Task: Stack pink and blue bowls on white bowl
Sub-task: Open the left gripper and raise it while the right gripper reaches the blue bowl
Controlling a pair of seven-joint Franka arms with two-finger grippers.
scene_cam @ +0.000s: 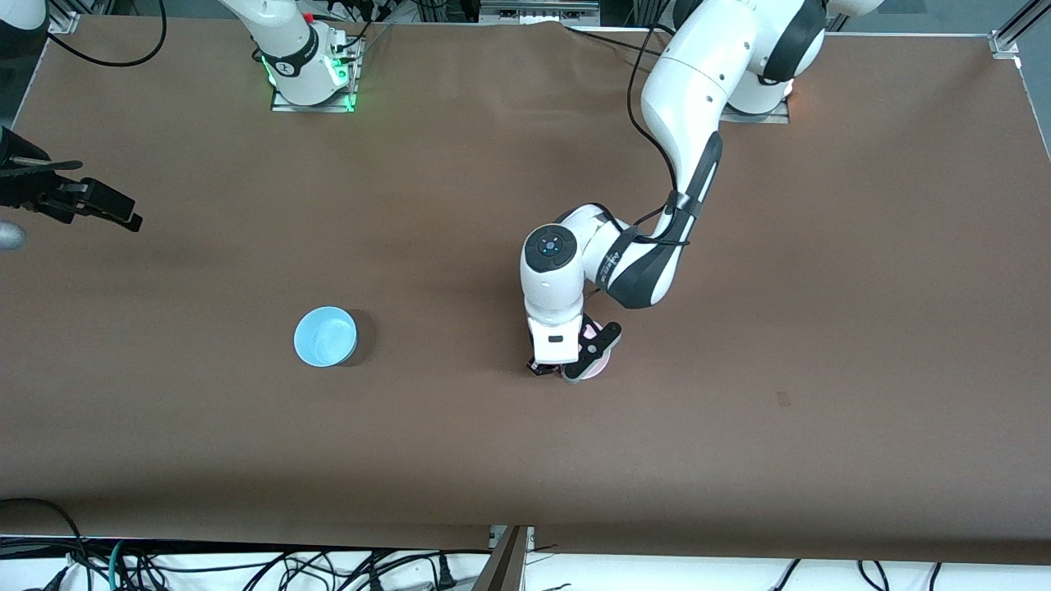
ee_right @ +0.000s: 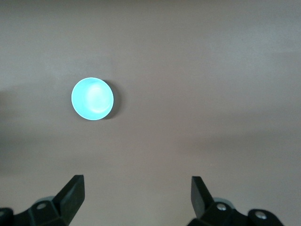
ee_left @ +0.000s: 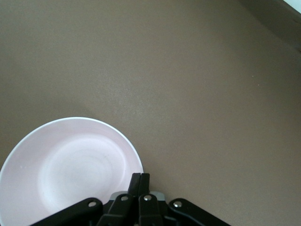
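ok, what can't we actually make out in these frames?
- Plain white plastic bowl: not visible in any view; whether it sits under the pale pink plastic bowl cannot be told.
- Pink bowl, front view: mostly covered by the left gripper; left wrist view cuts it at the frame edge.
- Right gripper: its arm runs off the front view's edge.
- Light blue plastic bowl: fully visible.
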